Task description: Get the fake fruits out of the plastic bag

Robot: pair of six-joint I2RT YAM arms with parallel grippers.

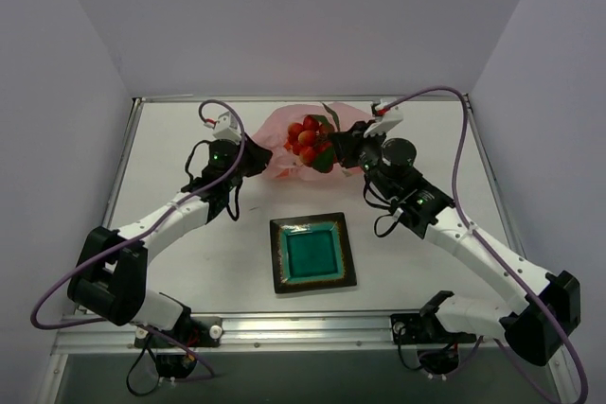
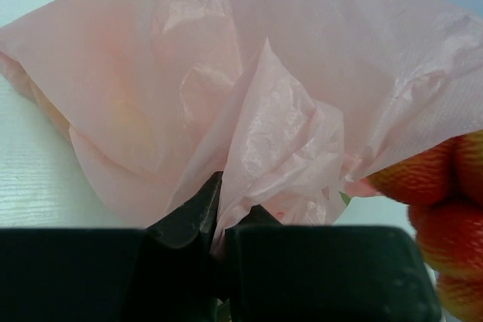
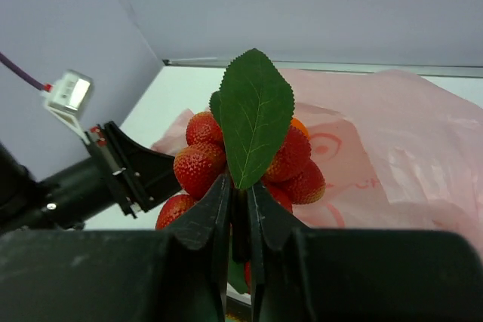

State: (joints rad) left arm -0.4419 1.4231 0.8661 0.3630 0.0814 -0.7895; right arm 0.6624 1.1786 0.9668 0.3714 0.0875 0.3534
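The pink plastic bag (image 1: 284, 144) lies at the far middle of the table. My left gripper (image 1: 254, 160) is shut on a fold of the bag (image 2: 264, 133) at its left edge. My right gripper (image 1: 333, 150) is shut on the stem of the red strawberry-like cluster (image 1: 309, 139), which has green leaves and hangs over the bag. In the right wrist view the cluster (image 3: 198, 167) sits just past my fingers (image 3: 207, 213) with a leaf (image 3: 255, 115) standing up. Part of the cluster (image 2: 438, 201) shows at the right of the left wrist view. The orange and the mango are hidden.
A square teal dish with a dark rim (image 1: 313, 252) lies at the table's middle, nearer than the bag. White walls stand at the back and sides. The left arm (image 3: 113, 175) is close beside the cluster in the right wrist view.
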